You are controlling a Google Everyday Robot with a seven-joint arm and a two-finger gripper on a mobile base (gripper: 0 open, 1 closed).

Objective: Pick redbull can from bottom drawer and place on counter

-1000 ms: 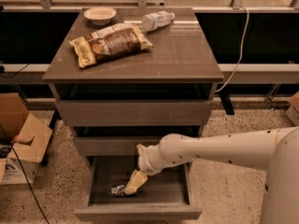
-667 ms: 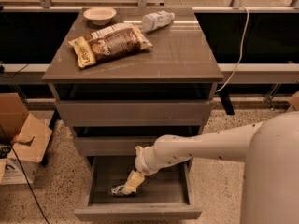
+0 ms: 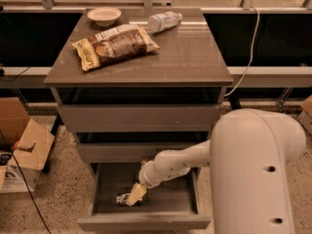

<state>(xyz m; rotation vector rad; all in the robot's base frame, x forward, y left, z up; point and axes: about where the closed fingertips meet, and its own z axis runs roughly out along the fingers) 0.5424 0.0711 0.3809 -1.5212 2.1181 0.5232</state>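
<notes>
Gripper at can, bottom drawer open.

Camera view: gripper (image 3: 135, 195) sits low inside the drawer (image 3: 146, 222), its tip touching or just over the can (image 3: 123, 199), which lies on its side on the drawer floor, left of centre and towards the front. Whether the gripper has closed on the can cannot be told. Change over the last second: gripper has moved down and can holds the same spot, while the arm's large white joint has swung nearer the camera and now fills the lower right. Judged: lift not begun, transfer to the counter (image 3: 185, 57) all still to do. Materials: can is small, crumpled, shiny metal. Drawer is flat matt grey panels with a plain front. Counter is a glossy grey-brown square slab carrying a crinkled brown-and-yellow bag (image 3: 114, 45), a clear plastic bottle (image 3: 163, 21) on its side and a pale shallow bowl (image 3: 104, 16).
</notes>
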